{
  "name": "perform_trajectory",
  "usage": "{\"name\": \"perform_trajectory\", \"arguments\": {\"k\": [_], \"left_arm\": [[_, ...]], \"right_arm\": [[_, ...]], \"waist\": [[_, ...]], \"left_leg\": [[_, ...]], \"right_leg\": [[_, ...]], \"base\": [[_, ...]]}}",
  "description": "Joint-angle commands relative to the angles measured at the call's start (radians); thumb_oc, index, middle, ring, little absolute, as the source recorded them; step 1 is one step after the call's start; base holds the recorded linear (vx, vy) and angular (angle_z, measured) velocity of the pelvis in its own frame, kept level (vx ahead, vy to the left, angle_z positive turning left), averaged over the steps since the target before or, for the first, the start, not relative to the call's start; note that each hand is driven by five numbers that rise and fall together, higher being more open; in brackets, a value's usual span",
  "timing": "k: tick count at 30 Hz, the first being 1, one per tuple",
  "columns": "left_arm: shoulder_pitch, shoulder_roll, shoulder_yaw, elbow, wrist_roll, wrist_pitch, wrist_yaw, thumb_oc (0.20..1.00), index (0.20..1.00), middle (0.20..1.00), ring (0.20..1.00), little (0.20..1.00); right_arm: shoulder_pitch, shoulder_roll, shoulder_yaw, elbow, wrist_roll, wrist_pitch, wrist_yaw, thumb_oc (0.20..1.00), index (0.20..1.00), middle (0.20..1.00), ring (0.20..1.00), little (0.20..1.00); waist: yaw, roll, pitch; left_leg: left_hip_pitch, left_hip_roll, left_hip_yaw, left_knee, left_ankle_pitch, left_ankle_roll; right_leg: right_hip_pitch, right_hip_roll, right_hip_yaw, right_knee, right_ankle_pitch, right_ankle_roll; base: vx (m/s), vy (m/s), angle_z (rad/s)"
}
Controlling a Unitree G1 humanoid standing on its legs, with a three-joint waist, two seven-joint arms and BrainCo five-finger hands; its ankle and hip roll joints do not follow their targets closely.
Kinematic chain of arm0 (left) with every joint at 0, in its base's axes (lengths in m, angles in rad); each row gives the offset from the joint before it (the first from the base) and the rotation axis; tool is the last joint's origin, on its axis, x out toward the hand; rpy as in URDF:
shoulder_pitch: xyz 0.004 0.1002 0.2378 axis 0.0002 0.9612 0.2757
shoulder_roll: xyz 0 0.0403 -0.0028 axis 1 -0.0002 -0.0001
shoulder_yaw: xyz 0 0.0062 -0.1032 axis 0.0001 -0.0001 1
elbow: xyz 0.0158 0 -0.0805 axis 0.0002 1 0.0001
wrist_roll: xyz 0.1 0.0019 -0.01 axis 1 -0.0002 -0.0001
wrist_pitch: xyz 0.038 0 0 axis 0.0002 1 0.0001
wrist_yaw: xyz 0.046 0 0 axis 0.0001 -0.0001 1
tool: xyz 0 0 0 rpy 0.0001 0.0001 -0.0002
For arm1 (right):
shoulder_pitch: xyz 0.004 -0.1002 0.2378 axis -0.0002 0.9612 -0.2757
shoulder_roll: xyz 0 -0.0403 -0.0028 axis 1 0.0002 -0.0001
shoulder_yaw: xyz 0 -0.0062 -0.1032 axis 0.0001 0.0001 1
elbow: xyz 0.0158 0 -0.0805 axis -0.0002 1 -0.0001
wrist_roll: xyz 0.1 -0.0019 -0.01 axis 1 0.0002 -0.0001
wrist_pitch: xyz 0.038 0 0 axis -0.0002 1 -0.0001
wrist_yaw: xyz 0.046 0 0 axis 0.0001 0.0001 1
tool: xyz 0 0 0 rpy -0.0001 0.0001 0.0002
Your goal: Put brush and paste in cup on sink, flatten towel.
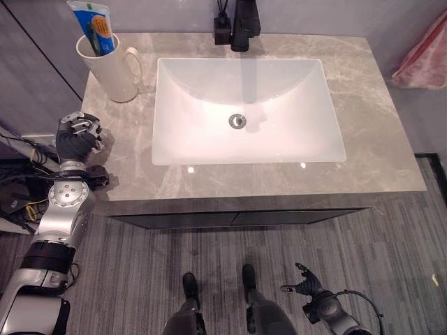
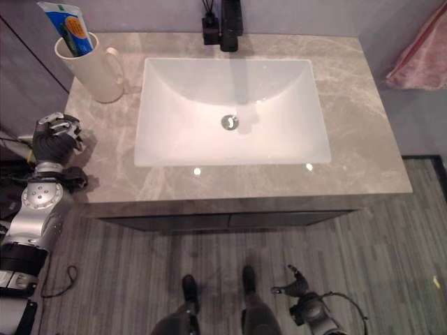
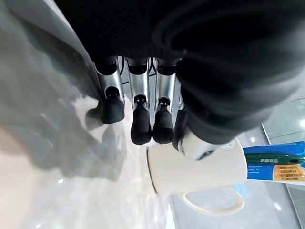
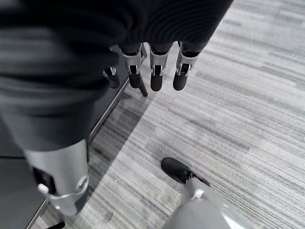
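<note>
A white mug [image 1: 112, 68] stands upright on the grey marble bench [image 1: 377, 139], at its back left corner just beside the white sink basin [image 1: 279, 132]. A toothpaste tube [image 1: 93, 25] stands in the mug, leaning slightly; whether a brush is in there with it cannot be told. The left hand [image 1: 78, 135] hovers over the bench's left edge near the mug, fingers loosely curled and holding nothing. The right hand [image 1: 306, 285] hangs low over the striped floor [image 1: 391, 237], fingers relaxed and spread, empty. A pink towel [image 1: 424, 59] hangs at the right, off the bench. A black faucet [image 1: 244, 24] stands behind the basin.
</note>
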Motion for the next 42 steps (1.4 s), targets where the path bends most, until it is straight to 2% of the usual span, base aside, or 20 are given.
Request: {"name": "perform_trajectory", "arguments": {"k": [1, 13, 16, 23, 24, 26, 31, 42], "left_arm": [[-0.055, -0.022, 0.009, 0.039, -0.050, -0.038, -0.030, 0.200, 0.200, 0.200, 0.200, 0.200], [-0.135, -0.025, -0.023, 0.165, -0.064, -0.032, -0.023, 0.200, 0.200, 0.200, 0.200, 0.200], [-0.186, 0.001, -0.032, 0.206, 0.031, -0.013, 0.018, 0.200, 0.200, 0.200, 0.200, 0.200], [-0.262, 0.012, -0.047, 0.270, 0.046, -0.010, 0.039, 0.200, 0.200, 0.200, 0.200, 0.200], [-0.326, 0.054, -0.078, 0.306, 0.091, 0.007, 0.054, 0.200, 0.200, 0.200, 0.200, 0.200], [-0.385, 0.097, -0.107, 0.362, 0.095, 0.016, 0.050, 0.200, 0.200, 0.200, 0.200, 0.200], [-0.468, 0.133, -0.148, 0.412, 0.108, 0.020, 0.063, 0.200, 0.200, 0.200, 0.200, 0.200], [-0.583, 0.144, -0.207, 0.469, 0.089, 0.012, 0.071, 0.200, 0.200, 0.200, 0.200, 0.200]], "right_arm": [[0.026, -0.042, -0.017, -0.036, -0.011, -0.021, 0.004, 1.000, 1.000, 1.000, 1.000, 1.000], [0.045, -0.056, -0.019, -0.037, -0.015, -0.026, -0.002, 1.000, 1.000, 1.000, 1.000, 1.000], [0.046, -0.057, -0.033, -0.034, 0.004, -0.028, -0.011, 1.000, 1.000, 1.000, 1.000, 1.000], [0.064, -0.052, -0.043, -0.002, 0.014, -0.032, -0.021, 1.000, 1.000, 1.000, 1.000, 1.000], [0.060, -0.042, -0.052, -0.005, 0.053, -0.034, -0.018, 1.000, 1.000, 1.000, 1.000, 1.000], [0.059, -0.034, -0.039, -0.009, 0.063, -0.040, -0.014, 1.000, 1.000, 1.000, 1.000, 1.000], [0.049, -0.026, -0.026, 0.002, 0.072, -0.041, -0.013, 1.000, 1.000, 1.000, 1.000, 1.000], [0.037, -0.026, 0.005, 0.009, 0.073, -0.050, -0.011, 1.000, 1.000, 1.000, 1.000, 1.000]], "waist": [[-0.003, 0.009, -0.037], [-0.031, 0.038, -0.033], [-0.042, 0.039, -0.024], [-0.057, 0.017, -0.020], [-0.067, 0.011, -0.011], [-0.070, -0.004, -0.007], [-0.071, -0.025, 0.001], [-0.071, -0.043, 0.021]], "left_leg": [[0.066, 0.059, -0.001, 0.008, -0.051, -0.065], [0.069, 0.062, 0.023, 0.008, -0.049, -0.069], [0.066, 0.063, 0.032, 0.008, -0.050, -0.068], [0.044, 0.063, 0.044, 0.008, -0.045, -0.065], [0.038, 0.066, 0.049, 0.008, -0.046, -0.065], [0.025, 0.072, 0.053, 0.008, -0.041, -0.065], [0.006, 0.073, 0.051, 0.008, -0.037, -0.064], [-0.038, 0.073, 0.030, 0.008, -0.026, -0.062]], "right_leg": [[-0.013, -0.124, -0.016, 0.006, 0.047, 0.093], [-0.033, -0.119, 0.006, 0.006, 0.051, 0.093], [-0.046, -0.114, 0.017, 0.006, 0.053, 0.095], [-0.082, -0.109, 0.036, 0.006, 0.063, 0.097], [-0.093, -0.105, 0.043, 0.006, 0.066, 0.100], [-0.110, -0.099, 0.050, 0.006, 0.072, 0.102], [-0.132, -0.090, 0.062, 0.006, 0.081, 0.105], [-0.159, -0.088, 0.052, 0.006, 0.088, 0.109]], "base": [[0.00, 0.000, 0.00], [0.00, 0.002, -0.01], [0.01, 0.005, -0.15], [0.00, -0.001, -0.09], [0.01, -0.002, -0.12], [0.01, 0.001, -0.16], [0.01, 0.010, -0.08], [0.00, 0.001, 0.00]]}}
